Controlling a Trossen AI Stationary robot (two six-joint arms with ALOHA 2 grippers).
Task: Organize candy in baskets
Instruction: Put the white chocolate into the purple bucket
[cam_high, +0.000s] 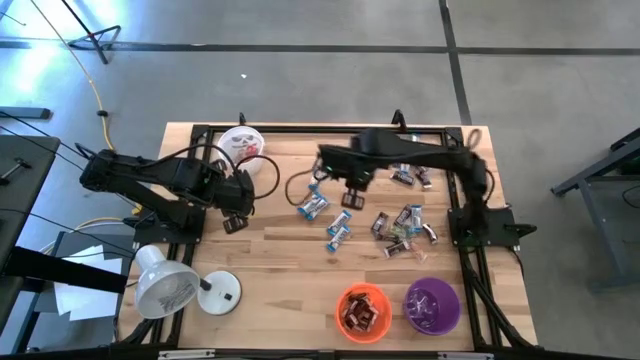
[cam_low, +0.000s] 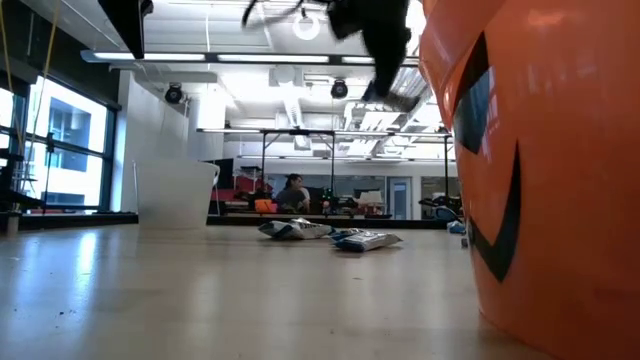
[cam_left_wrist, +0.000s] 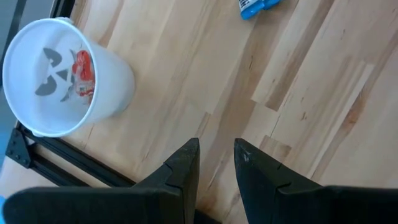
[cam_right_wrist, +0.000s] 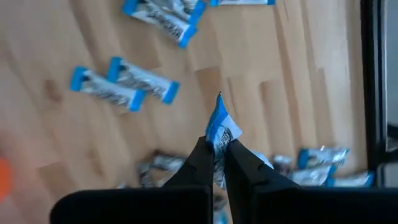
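Note:
Several wrapped candy bars (cam_high: 400, 225) lie loose on the wooden table, blue-and-white ones (cam_right_wrist: 124, 87) among them. My right gripper (cam_high: 347, 190) hangs above the table's middle and is shut on a blue-and-white candy bar (cam_right_wrist: 219, 124). My left gripper (cam_left_wrist: 216, 155) is over bare wood left of the middle, slightly open and empty. The white basket (cam_high: 241, 143) stands at the far left with a red candy (cam_left_wrist: 83, 71) inside. The orange basket (cam_high: 363, 311), holding dark candies, and the purple basket (cam_high: 432, 305) stand at the near edge. My right gripper pinches the blue-and-white candy bar between its two fingers, which come from above and point down. One end of the wrapper (cam_right_wrist: 217, 112) sticks out past the fingertips. The bar is lifted clear of the table. The gripper hides the rest of it.
A white dome-shaded lamp (cam_high: 165, 283) with a round base (cam_high: 222, 293) stands at the near left. A black frame (cam_high: 300, 128) runs round the table. A cable (cam_high: 270, 170) loops near the white basket. In the low view the orange basket (cam_low: 540, 170) fills the right side.

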